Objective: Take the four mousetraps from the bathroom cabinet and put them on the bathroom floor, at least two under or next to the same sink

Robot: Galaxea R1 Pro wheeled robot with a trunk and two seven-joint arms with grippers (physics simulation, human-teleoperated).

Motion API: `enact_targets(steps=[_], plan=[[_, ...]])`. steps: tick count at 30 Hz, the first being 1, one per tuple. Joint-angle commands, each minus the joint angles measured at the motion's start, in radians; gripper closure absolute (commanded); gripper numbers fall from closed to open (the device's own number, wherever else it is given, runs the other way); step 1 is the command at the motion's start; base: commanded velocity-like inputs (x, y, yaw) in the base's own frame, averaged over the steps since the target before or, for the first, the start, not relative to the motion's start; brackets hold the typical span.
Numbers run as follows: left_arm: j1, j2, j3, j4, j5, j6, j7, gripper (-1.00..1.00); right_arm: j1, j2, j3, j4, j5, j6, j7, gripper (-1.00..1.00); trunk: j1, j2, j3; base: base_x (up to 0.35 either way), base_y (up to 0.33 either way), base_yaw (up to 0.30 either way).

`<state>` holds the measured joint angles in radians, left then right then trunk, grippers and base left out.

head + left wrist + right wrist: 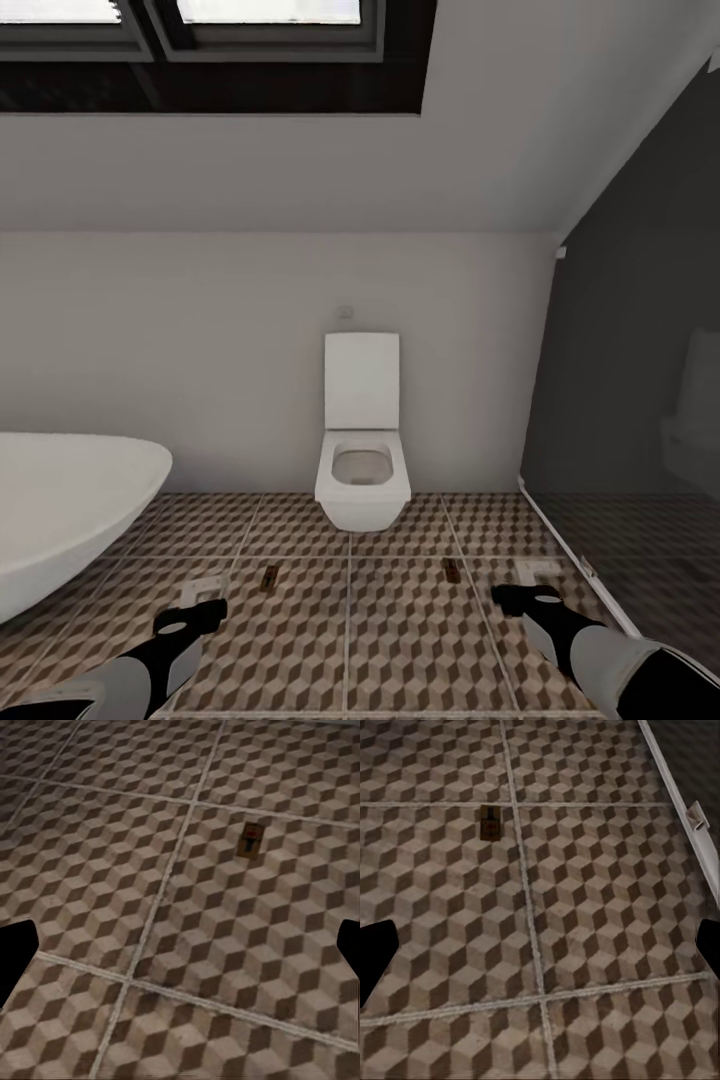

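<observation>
Two mousetraps lie flat on the cube-patterned bathroom floor [400, 640] in front of the toilet. One mousetrap [268, 579] is left of centre, also seen in the left wrist view [251, 841]. The other mousetrap [452, 571] is right of centre, also seen in the right wrist view [490, 822]. My left gripper [190, 618] hangs low over the tiles, open and empty, short of its trap; its black fingertips [15, 956] stand wide apart. My right gripper [520, 598] is likewise open and empty [540, 956], just right of its trap. The cabinet is out of view.
A white wall-hung toilet [362, 470] stands straight ahead against the back wall. A large white basin [60, 520] juts in from the left. A dark glass shower screen [630, 400] with a pale floor rail [679, 802] closes off the right.
</observation>
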<state>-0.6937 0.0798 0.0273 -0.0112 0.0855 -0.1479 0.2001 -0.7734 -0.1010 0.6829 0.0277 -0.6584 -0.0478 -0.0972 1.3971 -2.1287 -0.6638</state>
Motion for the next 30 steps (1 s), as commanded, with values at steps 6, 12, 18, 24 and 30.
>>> enact_targets(steps=[6, 12, 18, 24, 30], plan=[[0.004, 0.0, 0.002, 0.005, 0.074, 0.0, -0.004, -1.0, 0.027, -0.002, 0.007, 0.004, -0.009, -0.004, -0.008, -1.0, -0.023, 0.042, 0.018, 0.0, 0.0, 0.0], [0.007, 0.002, 0.002, 0.007, 0.099, 0.005, -0.004, -1.0, 0.072, -0.003, 0.006, 0.004, -0.01, -0.009, -0.01, -1.0, -0.046, 0.084, 0.037, 0.0, 0.0, 0.0], [0.008, 0.007, 0.002, 0.007, 0.108, 0.006, -0.005, -1.0, 0.114, -0.004, 0.006, 0.004, -0.01, -0.011, -0.011, -1.0, -0.069, 0.126, 0.055, 0.0, 0.0, 0.0], [0.008, 0.013, 0.002, 0.008, 0.111, 0.008, -0.005, -1.0, 0.131, -0.004, 0.006, 0.005, -0.009, -0.012, -0.011, -1.0, -0.092, 0.168, 0.074, 0.0, 0.0, 0.0], [0.008, 0.015, 0.002, 0.008, 0.112, 0.014, -0.007, -1.0, 0.138, -0.003, 0.006, 0.005, -0.009, -0.012, -0.012, -1.0, -0.115, 0.21, 0.093, 0.0, 0.0, 0.0]])
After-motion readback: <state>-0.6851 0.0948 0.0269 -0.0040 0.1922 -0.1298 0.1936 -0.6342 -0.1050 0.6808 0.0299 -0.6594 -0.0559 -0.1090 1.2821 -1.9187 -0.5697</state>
